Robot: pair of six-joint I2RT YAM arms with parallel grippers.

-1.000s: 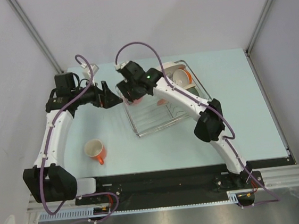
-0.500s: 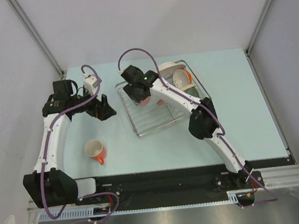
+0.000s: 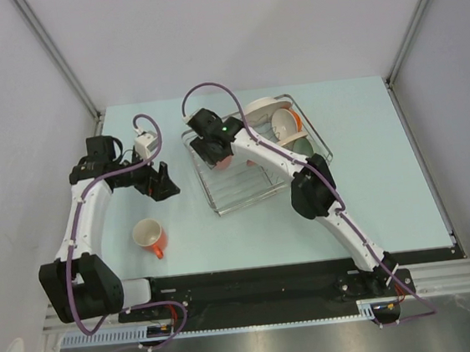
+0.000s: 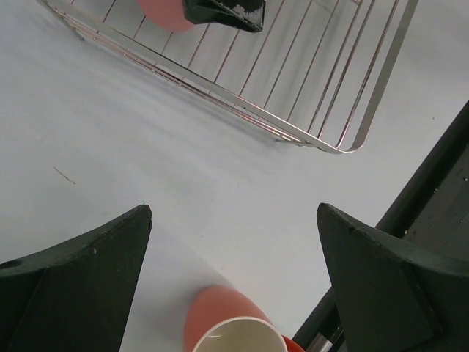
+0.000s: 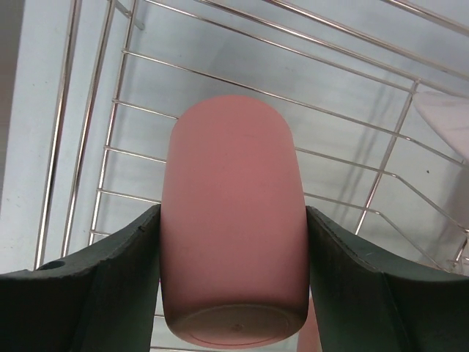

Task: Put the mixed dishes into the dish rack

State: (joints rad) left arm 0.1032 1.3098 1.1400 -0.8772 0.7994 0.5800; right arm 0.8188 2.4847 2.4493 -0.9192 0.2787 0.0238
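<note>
My right gripper is shut on the salmon-pink tumbler, held bottom towards the wrist camera over the left part of the wire dish rack. The tumbler also shows in the top view and the left wrist view. The orange mug with a white inside stands on the table left of the rack. My left gripper is open and empty, above and behind the mug. Plates stand upright at the rack's back right, with a green bowl beside them.
The rack's near corner lies ahead of my left gripper. Rack bars run under the tumbler. The black base rail runs along the near edge. Grey walls enclose the table on three sides.
My left gripper has drawn back from the rack towards the near left, closer to the mug. My right gripper has moved down towards the rack with the tumbler.
</note>
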